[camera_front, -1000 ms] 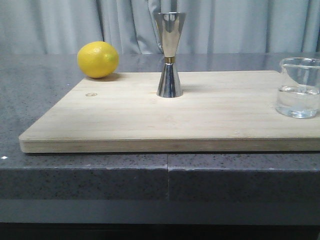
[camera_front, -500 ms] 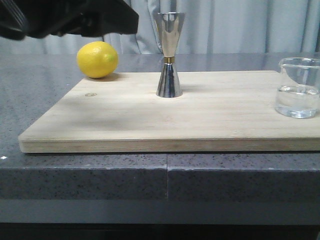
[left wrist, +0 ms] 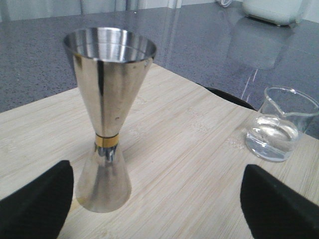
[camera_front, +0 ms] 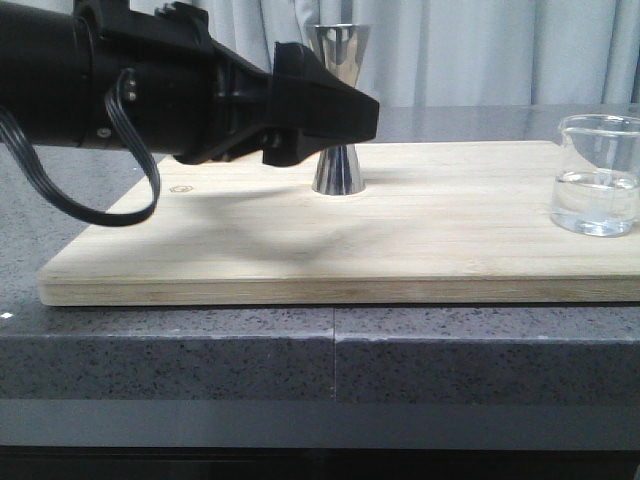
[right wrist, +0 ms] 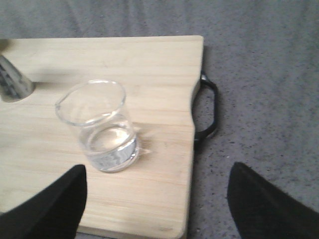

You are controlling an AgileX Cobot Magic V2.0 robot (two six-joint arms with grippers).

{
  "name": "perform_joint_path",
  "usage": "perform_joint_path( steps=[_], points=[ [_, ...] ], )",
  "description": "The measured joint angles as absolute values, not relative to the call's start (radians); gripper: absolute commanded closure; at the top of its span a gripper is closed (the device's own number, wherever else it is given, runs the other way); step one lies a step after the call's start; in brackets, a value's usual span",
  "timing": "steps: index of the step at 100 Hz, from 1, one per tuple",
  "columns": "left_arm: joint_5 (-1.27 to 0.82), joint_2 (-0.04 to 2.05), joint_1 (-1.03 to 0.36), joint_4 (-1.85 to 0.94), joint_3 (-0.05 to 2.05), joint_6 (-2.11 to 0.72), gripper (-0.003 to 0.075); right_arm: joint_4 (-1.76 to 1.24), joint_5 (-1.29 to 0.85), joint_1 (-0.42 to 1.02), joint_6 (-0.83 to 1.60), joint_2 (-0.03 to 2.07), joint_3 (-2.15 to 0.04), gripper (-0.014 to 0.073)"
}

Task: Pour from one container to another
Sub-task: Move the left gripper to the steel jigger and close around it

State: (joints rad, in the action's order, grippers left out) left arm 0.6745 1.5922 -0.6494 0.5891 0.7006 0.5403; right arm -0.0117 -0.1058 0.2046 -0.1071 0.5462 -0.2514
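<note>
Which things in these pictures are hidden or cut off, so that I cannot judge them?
- Steel jigger: front view, the left arm covers its waist.
- Glass beaker: front view, right edge cuts its side.
- Left gripper and right gripper: wrist views, only fingertips show.
- Board handle: right wrist view, partly under the wooden board.

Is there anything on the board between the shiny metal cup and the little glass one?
No, just bare wooden board between the jigger and the beaker, seen in the left wrist view.
</note>
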Motion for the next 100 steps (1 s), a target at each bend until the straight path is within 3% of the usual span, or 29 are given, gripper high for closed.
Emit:
perform_joint_path(
  steps=[71,100],
  points=[
    [0.704,1.763,-0.643,0.669,0.886,0.558,0.0106,-0.012,-0.072,0.233,-0.107,0.546,-0.236,0.0067],
    [0.704,1.776,-0.611,0.679,0.921,0.560,0.0157,-0.012,-0.069,0.233,-0.107,0.546,-0.236,0.0067]
  ],
)
